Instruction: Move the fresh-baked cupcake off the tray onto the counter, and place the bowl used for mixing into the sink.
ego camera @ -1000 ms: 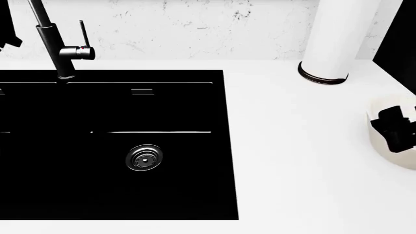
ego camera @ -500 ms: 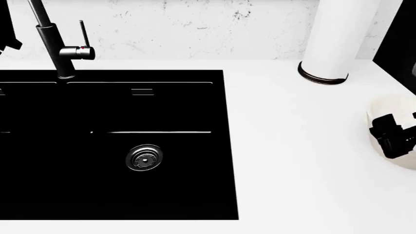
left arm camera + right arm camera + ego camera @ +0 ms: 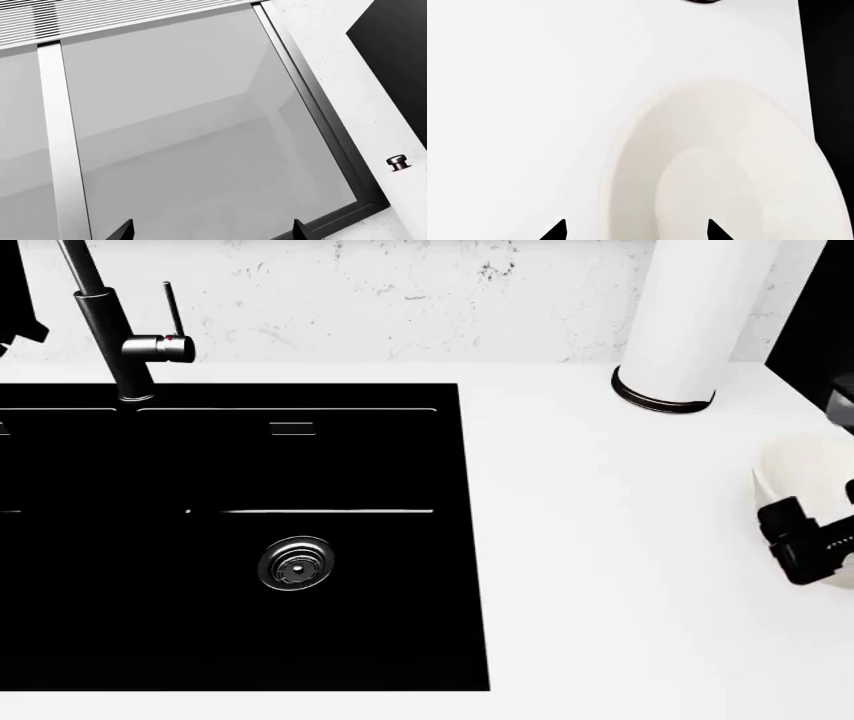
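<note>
You are seeing the bowl [image 3: 807,472] cut off by the head view's right edge at the worktop's right side, with the right gripper [image 3: 810,540] covering its near rim. The sink [image 3: 227,540] is running off the left edge.

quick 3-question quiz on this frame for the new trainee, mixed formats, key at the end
1. True or false: the bowl already lies in the sink.
2. Which gripper is at the bowl? A) left B) right C) both
3. Fill in: the tall white cylinder stands on the counter near the ____ wall.

Key
1. False. The bowl sits on the counter at the head view's right edge, apart from the sink.
2. B. The right gripper shows open tips at the bowl's rim; the left gripper faces a window.
3. Back. It stands close to the marbled wall.
</note>
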Tool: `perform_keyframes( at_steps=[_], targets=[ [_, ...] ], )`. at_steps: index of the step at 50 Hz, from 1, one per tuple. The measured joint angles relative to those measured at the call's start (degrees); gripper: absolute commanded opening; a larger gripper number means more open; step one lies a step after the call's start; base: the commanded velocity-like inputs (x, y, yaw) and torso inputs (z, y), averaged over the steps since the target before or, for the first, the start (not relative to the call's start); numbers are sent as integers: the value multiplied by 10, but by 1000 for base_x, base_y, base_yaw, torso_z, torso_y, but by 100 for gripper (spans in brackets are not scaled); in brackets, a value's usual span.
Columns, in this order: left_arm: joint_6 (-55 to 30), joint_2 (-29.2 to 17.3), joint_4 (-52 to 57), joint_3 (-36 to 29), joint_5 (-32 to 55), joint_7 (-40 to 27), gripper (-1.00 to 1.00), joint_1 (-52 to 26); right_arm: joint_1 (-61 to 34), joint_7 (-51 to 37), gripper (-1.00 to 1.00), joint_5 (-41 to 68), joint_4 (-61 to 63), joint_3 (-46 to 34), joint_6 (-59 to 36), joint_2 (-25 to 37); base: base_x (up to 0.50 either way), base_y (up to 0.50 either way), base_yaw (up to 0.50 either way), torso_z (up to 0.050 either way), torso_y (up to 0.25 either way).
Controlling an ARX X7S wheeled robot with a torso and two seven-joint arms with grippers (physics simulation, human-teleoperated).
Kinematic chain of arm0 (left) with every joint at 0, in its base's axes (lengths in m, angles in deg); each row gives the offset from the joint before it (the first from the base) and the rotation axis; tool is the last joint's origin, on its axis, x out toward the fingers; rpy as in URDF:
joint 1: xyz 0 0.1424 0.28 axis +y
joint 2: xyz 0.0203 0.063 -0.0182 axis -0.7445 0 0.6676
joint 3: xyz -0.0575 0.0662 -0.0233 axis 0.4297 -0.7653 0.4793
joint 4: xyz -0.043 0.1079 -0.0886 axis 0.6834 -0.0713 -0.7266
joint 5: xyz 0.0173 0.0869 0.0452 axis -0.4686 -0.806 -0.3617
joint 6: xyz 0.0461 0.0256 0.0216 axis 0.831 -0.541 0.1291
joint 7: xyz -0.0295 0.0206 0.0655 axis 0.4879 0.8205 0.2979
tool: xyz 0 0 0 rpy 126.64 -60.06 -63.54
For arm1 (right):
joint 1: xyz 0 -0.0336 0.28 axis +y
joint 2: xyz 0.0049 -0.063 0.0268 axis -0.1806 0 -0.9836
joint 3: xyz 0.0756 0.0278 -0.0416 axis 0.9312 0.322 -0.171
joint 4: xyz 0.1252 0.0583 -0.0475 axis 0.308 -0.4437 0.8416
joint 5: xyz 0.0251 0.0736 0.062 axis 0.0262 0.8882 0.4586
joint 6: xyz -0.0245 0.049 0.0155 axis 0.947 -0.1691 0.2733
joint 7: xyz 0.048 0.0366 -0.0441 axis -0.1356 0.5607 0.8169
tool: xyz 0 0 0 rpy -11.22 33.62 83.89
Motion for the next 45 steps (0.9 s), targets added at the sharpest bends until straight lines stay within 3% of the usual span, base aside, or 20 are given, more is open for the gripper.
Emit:
perform_keyframes(
  at_steps=[45],
  targets=[
    [9, -1, 1, 8, -9, 5, 100, 22, 34, 9, 100, -40, -18, -39, 14, -37, 0, 0, 0, 0, 0]
  ],
)
